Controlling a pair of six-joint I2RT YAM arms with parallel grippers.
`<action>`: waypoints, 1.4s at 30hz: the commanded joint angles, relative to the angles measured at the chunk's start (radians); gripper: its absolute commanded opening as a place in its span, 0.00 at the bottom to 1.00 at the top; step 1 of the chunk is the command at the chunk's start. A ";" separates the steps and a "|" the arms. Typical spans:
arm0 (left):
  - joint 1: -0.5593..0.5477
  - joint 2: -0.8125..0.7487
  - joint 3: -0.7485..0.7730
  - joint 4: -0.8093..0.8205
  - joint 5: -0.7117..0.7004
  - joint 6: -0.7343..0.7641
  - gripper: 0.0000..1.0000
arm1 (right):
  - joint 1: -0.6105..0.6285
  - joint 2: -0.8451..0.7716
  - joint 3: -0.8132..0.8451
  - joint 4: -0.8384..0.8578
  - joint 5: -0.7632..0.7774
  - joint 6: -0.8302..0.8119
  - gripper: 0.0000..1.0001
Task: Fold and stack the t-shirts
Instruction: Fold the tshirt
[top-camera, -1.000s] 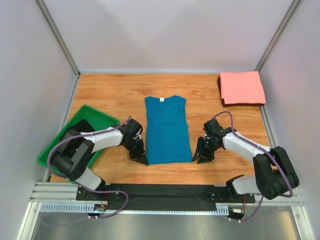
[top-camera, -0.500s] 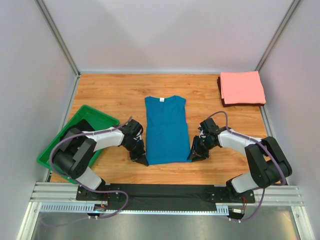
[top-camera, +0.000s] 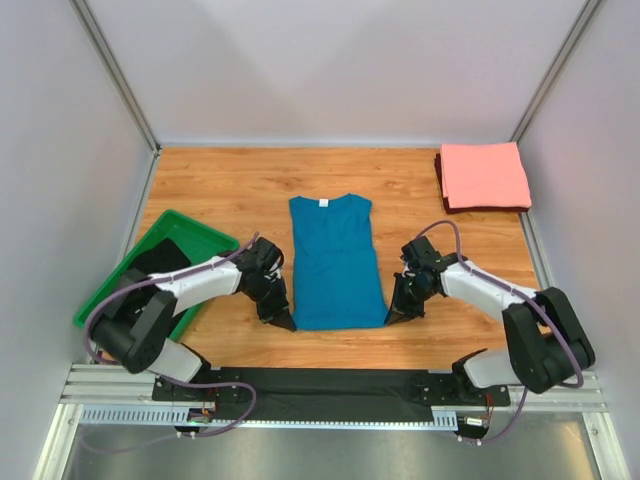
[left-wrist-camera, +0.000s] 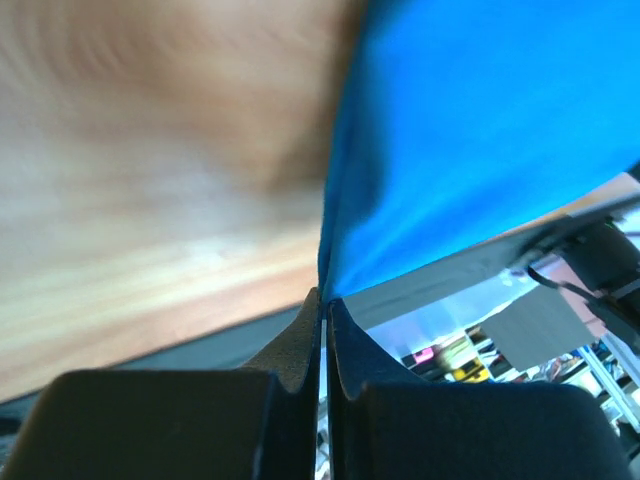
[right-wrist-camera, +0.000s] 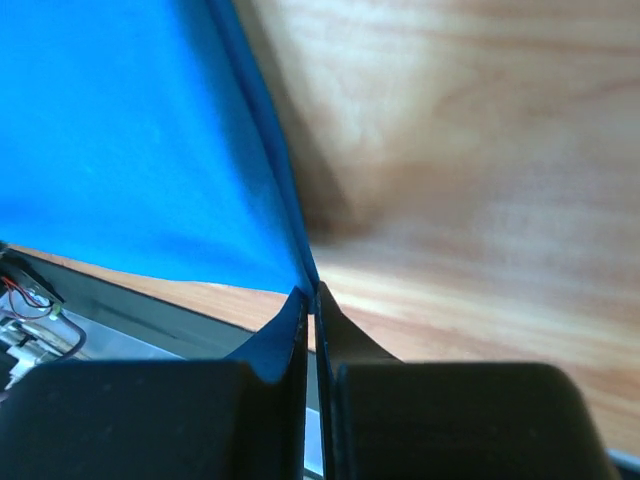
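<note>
A teal-blue t-shirt (top-camera: 336, 260) lies flat in the middle of the table, sleeves folded in, neck label toward the far side. My left gripper (top-camera: 286, 322) is shut on the shirt's near-left hem corner; the left wrist view shows blue cloth (left-wrist-camera: 470, 130) pinched at the gripper tips (left-wrist-camera: 325, 300). At the near-right hem corner my right gripper (top-camera: 392, 316) is shut on the shirt, and in the right wrist view the cloth (right-wrist-camera: 130, 150) runs into the closed tips (right-wrist-camera: 310, 293). A salmon-pink t-shirt (top-camera: 484, 175) sits folded at the far right corner.
A green bin (top-camera: 190, 236) holding dark cloth stands at the left edge, under the left arm. Grey walls with metal posts close in the wooden table (top-camera: 230, 190) on three sides. A black strip (top-camera: 330, 382) runs along the near edge.
My right gripper closed on the shirt's near-right hem corner. The left gripper stayed shut on the near-left corner.
</note>
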 joint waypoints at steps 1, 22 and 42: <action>-0.014 -0.127 0.012 -0.083 -0.005 -0.046 0.00 | 0.023 -0.104 0.064 -0.154 0.092 -0.034 0.00; 0.016 -0.236 0.334 -0.354 -0.143 -0.081 0.00 | 0.017 -0.043 0.571 -0.455 0.227 -0.097 0.00; 0.281 0.282 0.949 -0.409 -0.114 0.111 0.00 | -0.095 0.544 1.257 -0.458 0.161 -0.194 0.00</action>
